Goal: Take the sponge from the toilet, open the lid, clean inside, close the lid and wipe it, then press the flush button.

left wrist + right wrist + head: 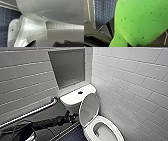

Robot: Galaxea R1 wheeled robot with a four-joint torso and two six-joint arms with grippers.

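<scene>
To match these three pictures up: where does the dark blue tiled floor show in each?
Head view: the blue floor, at the bottom edge, left of the toilet.
Left wrist view: the blue floor, beside the toilet's white base.
Right wrist view: the blue floor, behind the sponge.
Shared landmark: the toilet, head and left wrist views.

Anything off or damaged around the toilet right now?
Nothing stands out. The lid stands raised behind the seat, the toilet looks intact with no spill showing around it, and the sponge, close at the right wrist camera, looks whole and clean.
</scene>
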